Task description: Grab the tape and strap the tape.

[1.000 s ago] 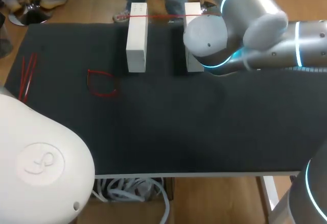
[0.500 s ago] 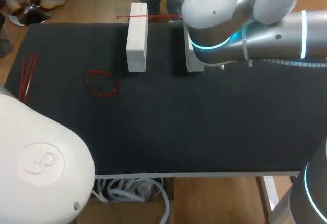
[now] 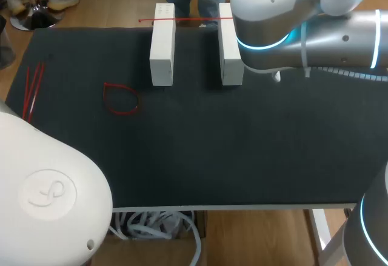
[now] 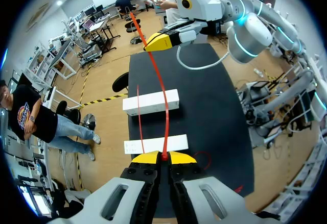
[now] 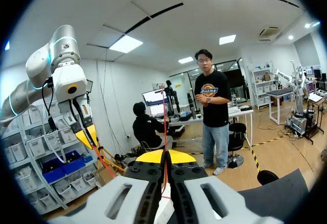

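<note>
A thin red tape (image 4: 162, 101) runs taut between my two grippers, above two white blocks (image 4: 151, 102) (image 4: 153, 145) on the black table. My left gripper (image 4: 163, 156) is shut on one end. Ahead of it, my right gripper (image 4: 159, 41) pinches the tape further along, and a loose tail rises past it. In the right wrist view my right gripper (image 5: 164, 156) is shut on the tape (image 5: 164, 117), with my left gripper (image 5: 87, 134) off to one side. From the head view the tape (image 3: 182, 19) crosses the far ends of both blocks (image 3: 162, 45) (image 3: 230, 48). Both grippers are hidden there.
A red tape loop (image 3: 121, 99) lies on the black table (image 3: 242, 145) near the left block. A few straight red strands (image 3: 33, 87) lie by the left edge. My right arm (image 3: 291, 17) hangs over the far right. The left arm's white housing (image 3: 48, 187) covers the near left corner.
My right arm has swung up and to the right, uncovering the right white block. The tape strand over the blocks' far ends shifted slightly to the left.
</note>
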### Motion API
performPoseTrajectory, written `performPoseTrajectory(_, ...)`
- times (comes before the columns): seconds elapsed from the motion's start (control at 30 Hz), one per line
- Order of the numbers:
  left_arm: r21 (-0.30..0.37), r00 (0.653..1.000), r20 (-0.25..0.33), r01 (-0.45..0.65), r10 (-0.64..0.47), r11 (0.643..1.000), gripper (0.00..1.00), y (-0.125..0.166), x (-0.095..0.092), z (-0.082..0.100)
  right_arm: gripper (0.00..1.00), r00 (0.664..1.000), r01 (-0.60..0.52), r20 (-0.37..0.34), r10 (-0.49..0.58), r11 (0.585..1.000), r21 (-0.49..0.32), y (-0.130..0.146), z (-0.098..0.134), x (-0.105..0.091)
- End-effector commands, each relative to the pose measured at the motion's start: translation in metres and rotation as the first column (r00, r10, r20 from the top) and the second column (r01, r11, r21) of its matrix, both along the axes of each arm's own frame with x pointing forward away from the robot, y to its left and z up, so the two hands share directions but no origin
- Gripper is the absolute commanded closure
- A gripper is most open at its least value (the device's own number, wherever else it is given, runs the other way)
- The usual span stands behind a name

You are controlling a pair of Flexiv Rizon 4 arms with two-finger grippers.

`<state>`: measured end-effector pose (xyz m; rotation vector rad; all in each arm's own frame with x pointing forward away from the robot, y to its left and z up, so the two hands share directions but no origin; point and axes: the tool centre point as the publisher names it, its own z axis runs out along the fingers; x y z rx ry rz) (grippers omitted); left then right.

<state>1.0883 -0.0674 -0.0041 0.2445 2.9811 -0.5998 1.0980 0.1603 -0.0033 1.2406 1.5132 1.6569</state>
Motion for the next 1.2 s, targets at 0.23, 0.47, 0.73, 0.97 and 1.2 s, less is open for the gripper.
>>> performPoseTrajectory(0.23,0.003,1.000,-0.001,-0.001,0.001,1.000,1.00,0.000,-0.001,0.000,1.00,0.998,0.041,-0.032,-0.056,0.937,-0.347,0.005,0.005,-0.001)
performPoseTrajectory(0.47,0.003,1.000,-0.001,-0.001,0.001,1.000,1.00,0.000,-0.001,0.000,1.00,1.000,-0.005,-0.021,-0.009,0.822,-0.570,0.015,0.012,0.002)
performPoseTrajectory(0.73,0.003,1.000,-0.001,-0.001,0.001,1.000,1.00,0.000,-0.001,0.000,1.00,0.984,-0.178,-0.157,0.089,0.624,-0.761,0.017,-0.010,-0.007)
performPoseTrajectory(0.97,0.003,1.000,-0.001,-0.001,0.001,1.000,1.00,0.000,-0.001,0.000,1.00,0.973,-0.225,-0.173,0.156,0.448,-0.865,0.023,-0.019,-0.019)
performPoseTrajectory(1.2,0.003,1.000,-0.001,-0.001,0.001,1.000,1.00,0.000,-0.001,0.000,1.00,0.987,-0.123,-0.079,0.137,0.354,-0.927,0.021,-0.012,-0.013)
